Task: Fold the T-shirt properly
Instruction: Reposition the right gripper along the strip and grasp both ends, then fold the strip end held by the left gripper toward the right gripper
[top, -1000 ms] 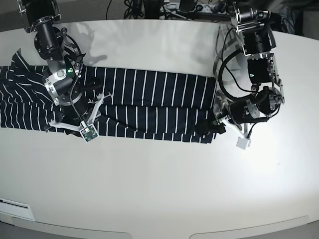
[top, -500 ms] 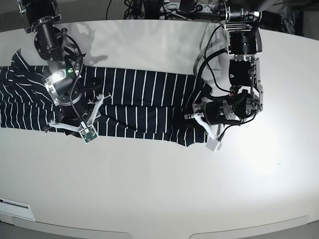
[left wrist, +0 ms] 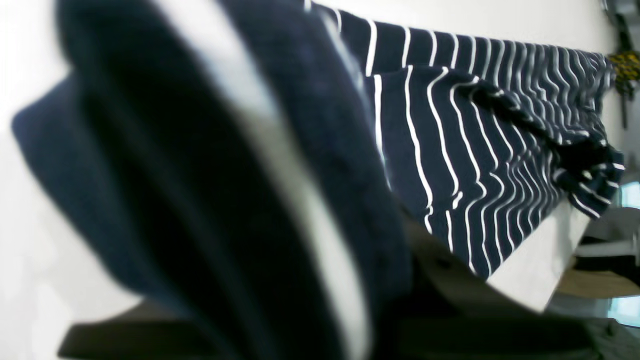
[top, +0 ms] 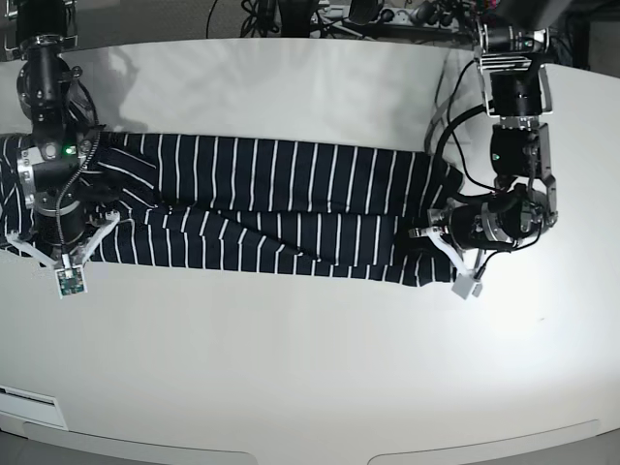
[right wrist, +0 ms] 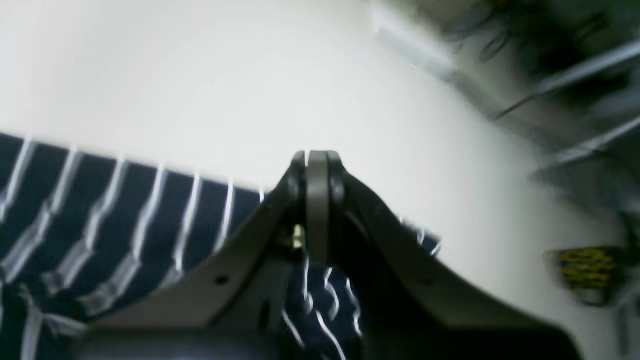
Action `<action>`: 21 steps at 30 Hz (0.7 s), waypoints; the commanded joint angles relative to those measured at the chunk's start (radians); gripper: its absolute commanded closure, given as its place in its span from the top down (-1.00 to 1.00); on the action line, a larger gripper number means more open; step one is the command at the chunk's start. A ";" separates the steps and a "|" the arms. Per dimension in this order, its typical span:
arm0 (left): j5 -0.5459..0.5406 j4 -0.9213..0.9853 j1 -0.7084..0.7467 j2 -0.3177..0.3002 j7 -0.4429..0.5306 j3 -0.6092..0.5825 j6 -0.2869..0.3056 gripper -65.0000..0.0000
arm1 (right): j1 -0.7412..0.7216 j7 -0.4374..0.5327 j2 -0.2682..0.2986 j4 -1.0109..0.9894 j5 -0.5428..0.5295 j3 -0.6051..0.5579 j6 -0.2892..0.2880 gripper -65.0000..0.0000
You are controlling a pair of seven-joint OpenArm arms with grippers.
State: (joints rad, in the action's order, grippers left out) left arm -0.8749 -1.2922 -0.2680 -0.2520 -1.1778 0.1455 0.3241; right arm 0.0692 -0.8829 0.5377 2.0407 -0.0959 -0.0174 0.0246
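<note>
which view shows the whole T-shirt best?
Base view: the T-shirt lies full length across the table. Left wrist shows blurred cloth close up and striped folds beyond; right wrist only an edge strip.

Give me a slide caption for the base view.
Two arms pinch opposite ends of the striped T-shirt, stretched long across the white table.

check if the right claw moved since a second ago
Yes. In the base view the right claw slid along the T-shirt toward the table's left edge.

Navy white-striped T-shirt (top: 291,203), folded lengthwise, stretched across table
</note>
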 commanded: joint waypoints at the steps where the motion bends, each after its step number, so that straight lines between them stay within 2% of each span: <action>1: 0.001 -0.008 -0.015 -0.026 -0.007 0.010 -0.003 -1.00 | 0.003 0.022 0.023 0.009 -0.036 0.047 -0.024 -1.00; 3: -0.027 -0.008 -0.015 -0.055 -0.016 0.026 -0.003 -1.00 | 0.037 0.038 0.023 -0.016 -0.128 0.113 -0.097 -1.00; 5: -0.051 -0.008 -0.015 -0.083 -0.027 0.051 -0.002 -1.00 | 0.056 0.071 0.023 -0.061 -0.165 0.163 -0.140 -1.00; 10: -0.158 -0.008 -0.014 -0.147 -0.062 0.110 0.050 -1.00 | 0.047 0.129 0.023 -0.228 -0.272 0.216 -0.269 -1.00; 15: -0.300 -0.008 -0.014 -0.200 -0.107 0.139 0.103 -1.00 | 0.047 0.203 0.022 -0.378 -0.302 0.216 -0.314 -1.00; 21: -0.435 -0.008 -0.014 -0.216 -0.161 0.139 0.147 -1.00 | 0.047 0.209 0.004 -0.505 -0.351 0.215 -0.376 -1.00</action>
State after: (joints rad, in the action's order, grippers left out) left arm -1.2808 -1.2858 -0.2577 -0.4503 -1.3418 0.2768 0.4622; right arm 0.1287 -0.6750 0.5262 1.5280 -0.4503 0.1902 -0.3546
